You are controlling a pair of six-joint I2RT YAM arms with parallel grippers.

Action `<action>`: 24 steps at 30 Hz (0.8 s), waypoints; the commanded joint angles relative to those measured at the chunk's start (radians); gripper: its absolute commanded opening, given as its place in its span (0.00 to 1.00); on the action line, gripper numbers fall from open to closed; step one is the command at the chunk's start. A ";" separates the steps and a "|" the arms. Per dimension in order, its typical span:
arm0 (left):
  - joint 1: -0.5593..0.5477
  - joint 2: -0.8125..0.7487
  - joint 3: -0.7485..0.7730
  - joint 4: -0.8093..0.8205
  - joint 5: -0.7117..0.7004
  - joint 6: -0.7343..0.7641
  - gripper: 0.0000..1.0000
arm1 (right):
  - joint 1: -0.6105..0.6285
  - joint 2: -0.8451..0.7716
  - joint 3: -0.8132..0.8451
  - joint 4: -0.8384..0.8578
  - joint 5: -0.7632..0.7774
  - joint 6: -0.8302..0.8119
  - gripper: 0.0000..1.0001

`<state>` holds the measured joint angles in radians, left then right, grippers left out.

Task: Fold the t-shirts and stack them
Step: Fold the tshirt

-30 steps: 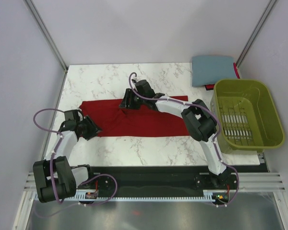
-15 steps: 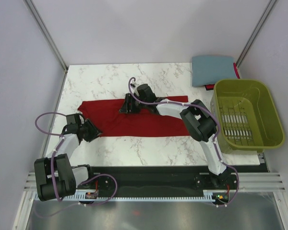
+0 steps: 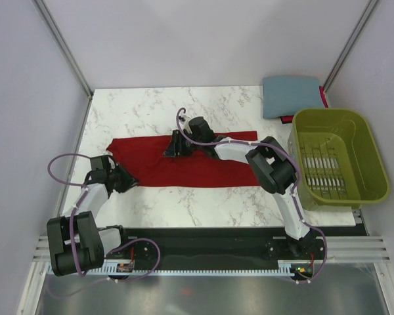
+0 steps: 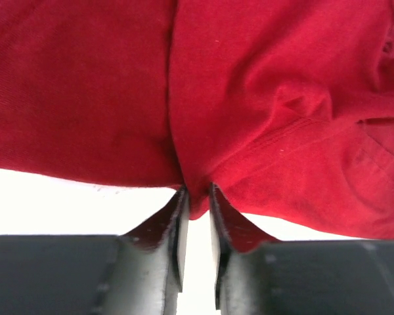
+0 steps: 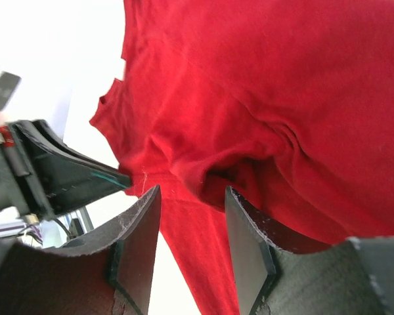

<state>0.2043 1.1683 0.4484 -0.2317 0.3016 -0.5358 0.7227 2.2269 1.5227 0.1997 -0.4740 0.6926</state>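
Red shirt (image 3: 203,167) spread flat across the mid bench (image 3: 138,108), both grippers on it.
Left gripper (image 4: 197,193) is at the shirt's near-left edge, nearly closed and pinching a fold of hem between its tips; from above its tips are hidden under the wrist. Right gripper (image 5: 192,193) is over the shirt, in from its far edge, left of centre, released, jaws apart over a bunched crease; can't tell whether the tips press the cloth. The shirt's far edge there is covered by the arm in the top view, and both wrist views cut the shirt off. Grey shirt (image 3: 290,96) lies folded at the far right corner, just behind the basket (image 3: 371,147); a red sliver at its right edge is too small to identify.
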 commanded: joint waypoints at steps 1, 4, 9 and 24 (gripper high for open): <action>-0.002 -0.033 0.004 0.011 0.050 -0.047 0.23 | -0.002 -0.006 -0.032 0.052 -0.029 0.004 0.52; -0.002 -0.042 0.012 0.002 0.047 -0.038 0.17 | 0.001 -0.012 -0.042 0.044 -0.020 -0.011 0.51; -0.002 -0.038 0.026 -0.014 0.047 -0.042 0.12 | 0.003 -0.029 -0.067 0.052 -0.014 -0.018 0.50; -0.002 -0.065 0.093 -0.084 -0.042 -0.136 0.02 | 0.001 -0.068 -0.064 0.053 -0.040 0.021 0.00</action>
<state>0.2043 1.1389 0.4835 -0.2836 0.3042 -0.5987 0.7227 2.2257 1.4570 0.2214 -0.4858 0.7025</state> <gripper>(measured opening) 0.033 0.042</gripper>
